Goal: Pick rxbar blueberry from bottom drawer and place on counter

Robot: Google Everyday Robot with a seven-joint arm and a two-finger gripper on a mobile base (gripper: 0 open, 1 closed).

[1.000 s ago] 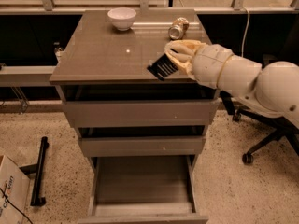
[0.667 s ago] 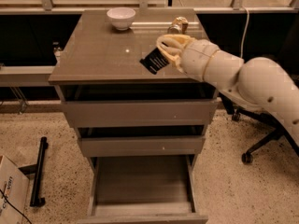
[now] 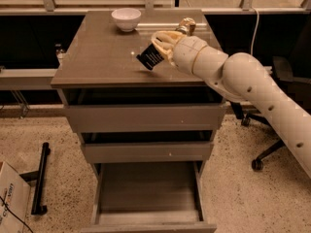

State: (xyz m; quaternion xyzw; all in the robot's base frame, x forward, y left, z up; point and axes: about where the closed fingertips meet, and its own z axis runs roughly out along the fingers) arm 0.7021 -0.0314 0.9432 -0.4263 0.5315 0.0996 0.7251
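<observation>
The rxbar blueberry (image 3: 149, 58), a dark flat bar with pale print, hangs tilted in my gripper (image 3: 160, 43) just above the counter (image 3: 97, 57), near its middle right. The gripper is shut on the bar's upper end. My white arm reaches in from the right. The bottom drawer (image 3: 146, 191) stands pulled open below, its flat grey inside bare.
A white bowl (image 3: 126, 19) stands at the counter's back. A gold-silver can (image 3: 186, 25) lies behind my gripper at the back right. An office chair (image 3: 272, 130) is to the right of the cabinet. A cardboard box (image 3: 10, 203) and a black bar lie on the floor at the left.
My gripper has carried the bar leftward and farther over the counter, away from its right edge.
</observation>
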